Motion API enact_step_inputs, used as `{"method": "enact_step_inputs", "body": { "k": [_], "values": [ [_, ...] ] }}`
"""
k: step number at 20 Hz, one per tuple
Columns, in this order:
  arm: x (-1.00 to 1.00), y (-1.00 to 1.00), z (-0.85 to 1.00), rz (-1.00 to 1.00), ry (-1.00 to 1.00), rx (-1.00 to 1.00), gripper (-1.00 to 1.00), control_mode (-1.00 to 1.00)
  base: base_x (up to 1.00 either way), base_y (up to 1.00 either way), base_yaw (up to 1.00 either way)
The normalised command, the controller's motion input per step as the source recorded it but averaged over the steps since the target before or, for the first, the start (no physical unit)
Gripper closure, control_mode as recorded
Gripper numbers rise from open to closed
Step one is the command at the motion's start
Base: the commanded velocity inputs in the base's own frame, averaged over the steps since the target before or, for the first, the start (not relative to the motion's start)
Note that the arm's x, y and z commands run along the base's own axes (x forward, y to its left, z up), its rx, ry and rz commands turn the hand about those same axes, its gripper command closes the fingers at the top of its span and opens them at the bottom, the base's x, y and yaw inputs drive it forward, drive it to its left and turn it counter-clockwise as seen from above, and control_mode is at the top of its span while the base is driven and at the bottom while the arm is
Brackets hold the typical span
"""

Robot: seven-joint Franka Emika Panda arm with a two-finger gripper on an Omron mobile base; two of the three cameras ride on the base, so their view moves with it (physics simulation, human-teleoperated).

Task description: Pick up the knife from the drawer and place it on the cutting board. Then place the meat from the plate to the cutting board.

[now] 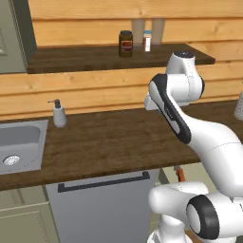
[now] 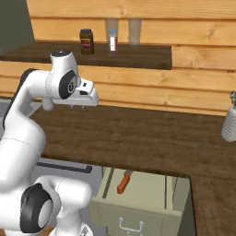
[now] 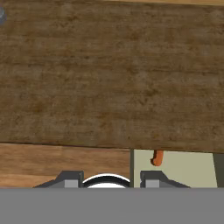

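The pale sage-green drawer point(image 2: 138, 203) stands pulled out below the dark wooden counter point(image 2: 147, 138). In it lies the knife point(image 2: 123, 182), its orange handle showing; the handle also peeks out in the hand view as the knife point(image 3: 157, 158) and past the arm as the knife point(image 1: 181, 174). My gripper point(image 2: 78, 107) hangs above the counter, left of and behind the drawer, pointing down. In the hand view the gripper point(image 3: 109, 180) is open with nothing between its fingertips point(image 3: 70, 178). The cutting board, plate and meat are out of view.
A grey dishwasher front point(image 1: 104, 209) with a dark bar handle sits left of the drawer. A sink point(image 1: 19, 144) and soap dispenser point(image 1: 59, 114) are at the far left. A jar point(image 1: 125, 43) stands on the wall shelf. A pale vase point(image 2: 229, 124) is at the counter's right.
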Motion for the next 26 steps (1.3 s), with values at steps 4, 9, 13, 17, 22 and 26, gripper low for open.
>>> {"method": "enact_step_inputs", "body": {
  "k": [4, 9, 13, 17, 22, 26],
  "values": [
    [-0.02, 0.00, 0.00, 0.00, 0.00, 0.00, -1.00, -1.00, 0.00, 0.00, 0.00],
    [0.00, 0.00, 0.00, 0.00, 0.00, 0.00, -1.00, 1.00, -0.36, 0.17, -0.25],
    [0.00, 0.00, 0.00, 0.00, 0.00, 0.00, -1.00, 1.00, -0.53, 0.65, -0.51],
    [0.00, 0.00, 0.00, 0.00, 0.00, 0.00, -1.00, 1.00, -0.09, 0.90, -0.52],
    [0.00, 0.00, 0.00, 0.00, 0.00, 0.00, -1.00, 1.00, 0.15, 0.33, -0.38],
    [0.00, 0.00, 0.00, 0.00, 0.00, 0.00, -1.00, 1.00, 0.50, 0.03, -0.25]
  ]
}}
